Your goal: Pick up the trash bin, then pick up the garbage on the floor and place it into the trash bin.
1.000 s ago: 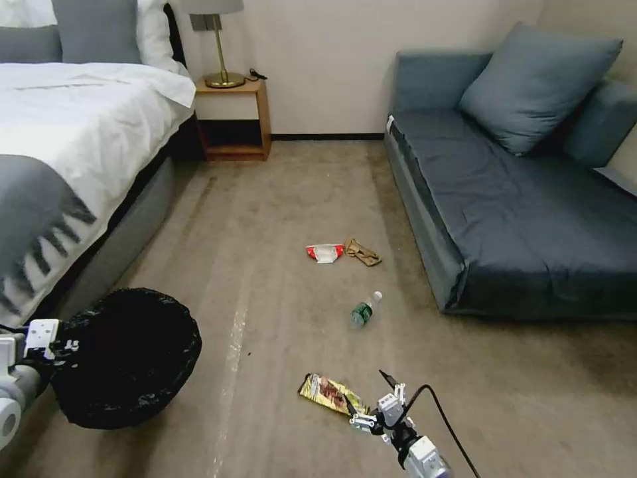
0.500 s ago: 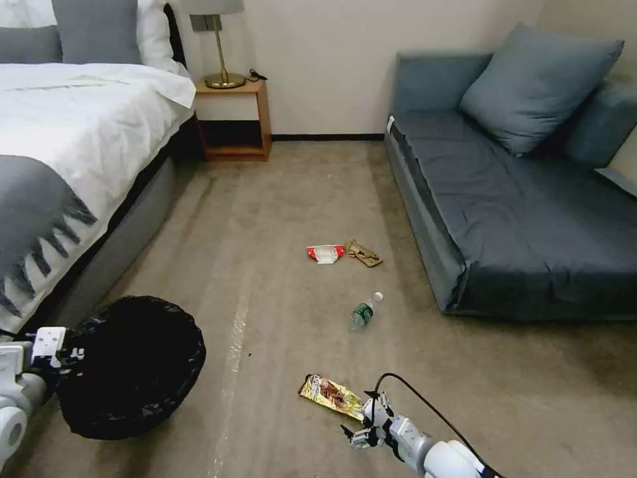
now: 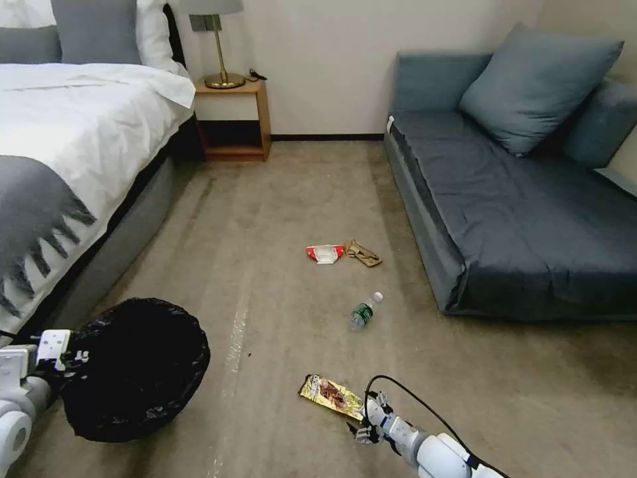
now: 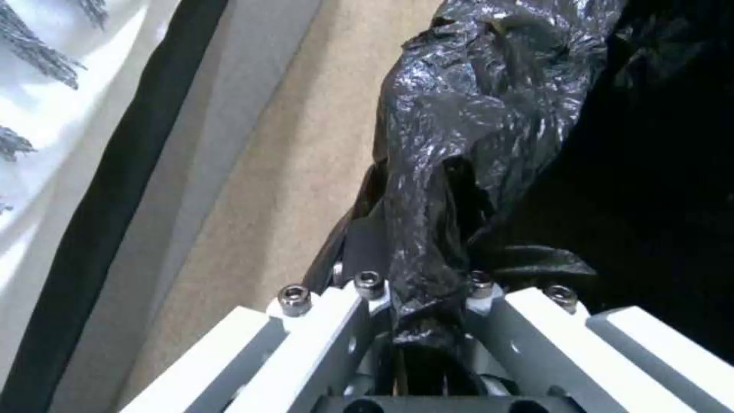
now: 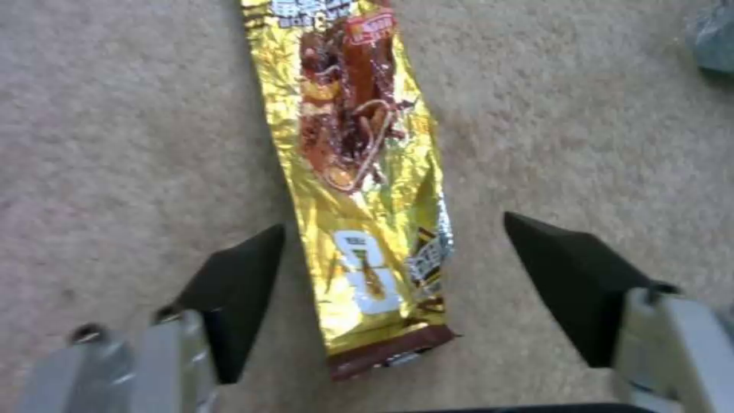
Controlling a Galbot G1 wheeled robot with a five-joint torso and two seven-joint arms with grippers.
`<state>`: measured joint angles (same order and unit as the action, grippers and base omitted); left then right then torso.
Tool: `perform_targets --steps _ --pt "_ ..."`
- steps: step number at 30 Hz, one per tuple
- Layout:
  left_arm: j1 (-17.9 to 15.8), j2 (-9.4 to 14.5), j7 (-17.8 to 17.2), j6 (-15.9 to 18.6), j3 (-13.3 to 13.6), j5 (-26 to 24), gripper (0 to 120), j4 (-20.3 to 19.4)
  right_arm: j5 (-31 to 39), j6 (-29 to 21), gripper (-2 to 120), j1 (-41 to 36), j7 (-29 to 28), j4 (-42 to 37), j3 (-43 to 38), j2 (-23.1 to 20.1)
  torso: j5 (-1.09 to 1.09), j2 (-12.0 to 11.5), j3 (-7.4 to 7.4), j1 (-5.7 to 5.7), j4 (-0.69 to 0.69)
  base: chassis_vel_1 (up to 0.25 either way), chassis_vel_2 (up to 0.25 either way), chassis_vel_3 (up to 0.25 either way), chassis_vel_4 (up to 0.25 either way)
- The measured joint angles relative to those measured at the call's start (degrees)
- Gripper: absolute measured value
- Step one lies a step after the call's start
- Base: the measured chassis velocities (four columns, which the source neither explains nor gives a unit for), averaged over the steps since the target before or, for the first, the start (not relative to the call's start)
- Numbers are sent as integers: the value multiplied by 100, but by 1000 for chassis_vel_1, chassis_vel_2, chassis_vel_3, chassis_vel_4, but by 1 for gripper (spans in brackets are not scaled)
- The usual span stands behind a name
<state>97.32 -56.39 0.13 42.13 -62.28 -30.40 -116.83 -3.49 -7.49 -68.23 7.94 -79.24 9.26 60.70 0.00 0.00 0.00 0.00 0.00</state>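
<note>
You have a tan carpet floor carrying everything here. Nearest you lies the yellow-gold snack wrapper, flat on the pile. Farther out the clear bottle lies on its side, white cap pointing away. Beyond it the red-and-white packet and the tan crumpled paper sit just beside each other, possibly touching. A pale streak runs along the carpet.
</note>
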Motion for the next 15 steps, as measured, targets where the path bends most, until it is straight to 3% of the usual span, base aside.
perform_targets --steps 3,6,7,8,15 --pt "0 -2 0 0 8 -8 3 -11 -141 79 60 21 -1 113 -11 39 0 0 0 0 0 0 0 0 0" --pt "0 -2 0 0 8 -8 3 -11 -141 79 60 21 -1 113 -11 39 0 0 0 0 0 0 0 0 0" --pt "3 10 0 0 12 -28 3 -12 -189 133 47 2 -2 132 -10 51 0 0 0 0 0 0 0 0 0" --pt "1 16 0 0 14 -31 3 -12 -192 140 42 -5 -2 131 -9 52 0 0 0 0 0 0 0 0 0" --pt "-9 21 2 0 36 -62 3 -12 -215 186 19 -29 -2 124 -5 65 0 0 0 0 0 0 0 0 0"
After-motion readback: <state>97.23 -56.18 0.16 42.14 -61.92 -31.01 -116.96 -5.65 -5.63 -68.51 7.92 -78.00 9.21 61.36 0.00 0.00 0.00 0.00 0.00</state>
